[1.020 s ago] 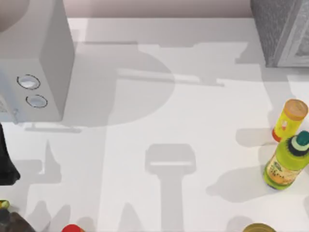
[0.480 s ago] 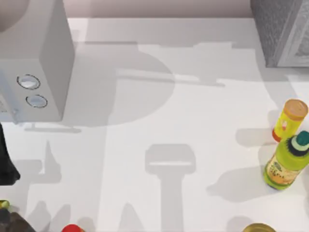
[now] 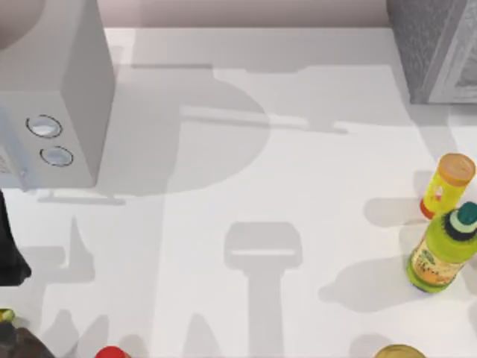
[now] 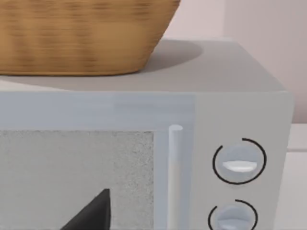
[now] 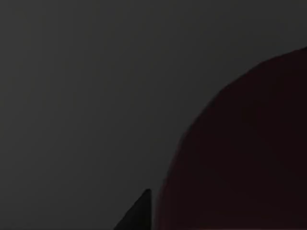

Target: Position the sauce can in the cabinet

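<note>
— Well, where is your left gripper (image 4: pixel 92 215)?
— Close in front of the pale grey box (image 4: pixel 201 110), facing its door and two round buttons (image 4: pixel 238 162). A wicker basket (image 4: pixel 81 33) sits on top of that box. Whether my grip is open or closed, I cannot tell.
— And your right gripper?
— Its wrist view is dark, so I cannot tell its grip either.
— The cabinet? The sauce can?
— The cabinet (image 3: pixel 436 48) stands well to the right of the pale grey box, at the table's far corner. Where the sauce can is, I cannot tell.
</note>
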### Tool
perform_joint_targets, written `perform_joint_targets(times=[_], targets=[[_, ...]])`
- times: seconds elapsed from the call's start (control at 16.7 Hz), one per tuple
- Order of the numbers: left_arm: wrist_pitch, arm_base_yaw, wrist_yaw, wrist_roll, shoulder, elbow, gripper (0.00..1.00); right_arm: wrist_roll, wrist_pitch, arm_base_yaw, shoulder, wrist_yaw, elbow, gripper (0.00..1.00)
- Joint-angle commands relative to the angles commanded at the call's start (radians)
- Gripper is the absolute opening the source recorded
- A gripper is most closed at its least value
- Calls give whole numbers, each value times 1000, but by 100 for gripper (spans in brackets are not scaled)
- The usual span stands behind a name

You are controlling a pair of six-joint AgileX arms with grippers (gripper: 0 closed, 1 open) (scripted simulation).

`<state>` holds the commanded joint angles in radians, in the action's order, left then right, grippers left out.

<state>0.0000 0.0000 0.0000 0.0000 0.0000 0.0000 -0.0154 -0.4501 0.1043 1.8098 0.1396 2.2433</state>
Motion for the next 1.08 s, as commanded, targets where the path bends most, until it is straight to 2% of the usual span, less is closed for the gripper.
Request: perform_joint_targets(times=[0.42, 1.08], targets=[[0, 0, 0, 0, 0, 0, 100, -3, 9, 0, 59, -17, 53, 0], [0, 0, 0, 0, 0, 0, 100, -3, 9, 0, 59, -17, 53, 83]])
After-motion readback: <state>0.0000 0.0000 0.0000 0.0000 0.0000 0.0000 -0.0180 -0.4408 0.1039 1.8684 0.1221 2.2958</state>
